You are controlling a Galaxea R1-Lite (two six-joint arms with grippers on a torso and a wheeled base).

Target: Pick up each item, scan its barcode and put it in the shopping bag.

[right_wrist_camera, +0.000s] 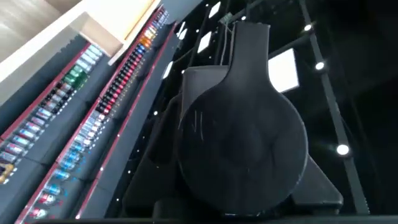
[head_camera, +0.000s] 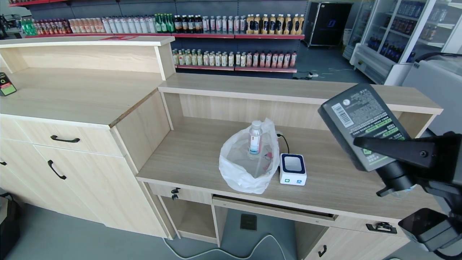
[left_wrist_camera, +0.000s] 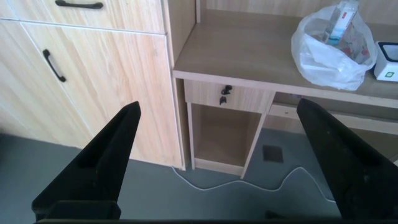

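My right gripper (head_camera: 391, 151) is shut on a dark grey bottle (head_camera: 362, 124), held high at the right of the counter, its flat back with a barcode label facing up. In the right wrist view the same dark bottle (right_wrist_camera: 239, 149) is seen from its neck end. A white plastic shopping bag (head_camera: 245, 162) stands open on the lower counter with a clear water bottle (head_camera: 255, 138) upright inside. A small white barcode scanner (head_camera: 292, 168) sits just right of the bag. My left gripper (left_wrist_camera: 217, 168) is open, raised in front of the cabinets, with nothing between its fingers.
The lower wooden counter (head_camera: 195, 155) has bare room left of the bag and right of the scanner. A raised ledge (head_camera: 274, 90) runs behind it. A taller cabinet counter (head_camera: 72, 97) stands to the left. Drink shelves (head_camera: 234, 27) and fridges (head_camera: 397, 32) line the back.
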